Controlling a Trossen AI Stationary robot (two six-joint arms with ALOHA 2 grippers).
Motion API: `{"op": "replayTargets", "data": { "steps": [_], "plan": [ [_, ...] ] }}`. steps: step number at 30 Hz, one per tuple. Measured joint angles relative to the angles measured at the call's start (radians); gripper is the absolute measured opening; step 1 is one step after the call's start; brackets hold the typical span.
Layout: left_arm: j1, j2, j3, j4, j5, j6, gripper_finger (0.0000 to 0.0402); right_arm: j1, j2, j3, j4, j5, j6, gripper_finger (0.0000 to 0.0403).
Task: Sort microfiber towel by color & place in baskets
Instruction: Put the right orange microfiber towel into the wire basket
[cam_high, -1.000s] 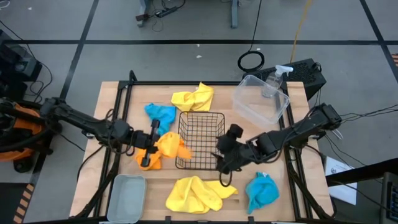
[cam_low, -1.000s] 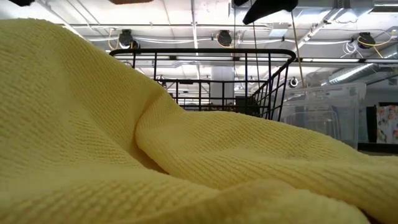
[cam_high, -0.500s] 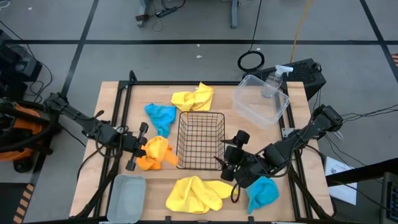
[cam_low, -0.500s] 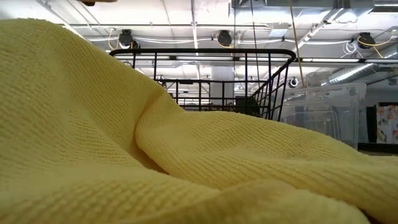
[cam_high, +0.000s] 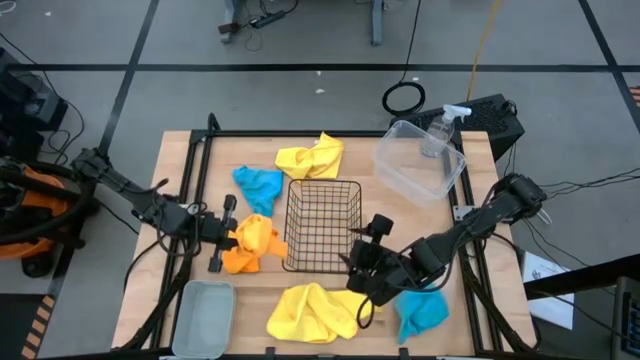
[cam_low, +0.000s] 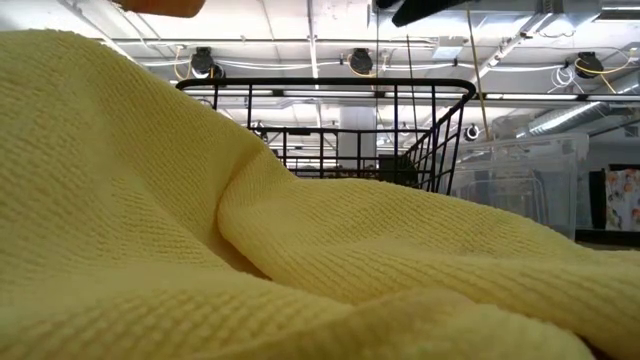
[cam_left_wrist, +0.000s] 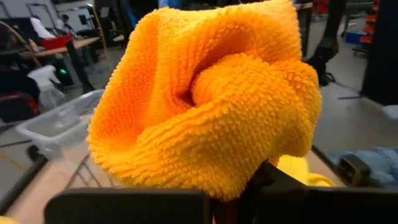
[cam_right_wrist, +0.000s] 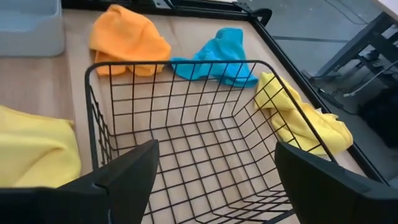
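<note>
Left fingers (cam_high: 232, 243) stay clamped on orange towel (cam_high: 252, 243), at 9 o'clock of wire basket (cam_high: 322, 225). Right fingers (cam_high: 362, 283), spread wide and empty, swung back toward yellow towel (cam_high: 312, 311).

left claw (cam_high: 228, 243) on orange towel (cam_high: 250, 245) (beside wire basket (cam_high: 322, 225))

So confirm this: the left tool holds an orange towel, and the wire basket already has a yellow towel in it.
Not quite. The left tool does hold an orange towel, but the wire basket is empty; the right wrist view shows bare mesh inside. The yellow towels lie on the table outside it.
</note>
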Motion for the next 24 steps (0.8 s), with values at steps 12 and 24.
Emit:
{"op": "replayTargets", "data": {
  "steps": [12,24],
  "plan": [
    [0.134,0.116,0.051,0.036,-0.066,0.099,0.0035,0.014,0.017,0.000,-0.004,-0.001,0.016,0.0313],
    [0.281,0.388,0.079,0.174,0.042,0.010,0.0042,0.021,0.016,0.000,-0.014,-0.002,0.015,0.0313]
  ]
}}
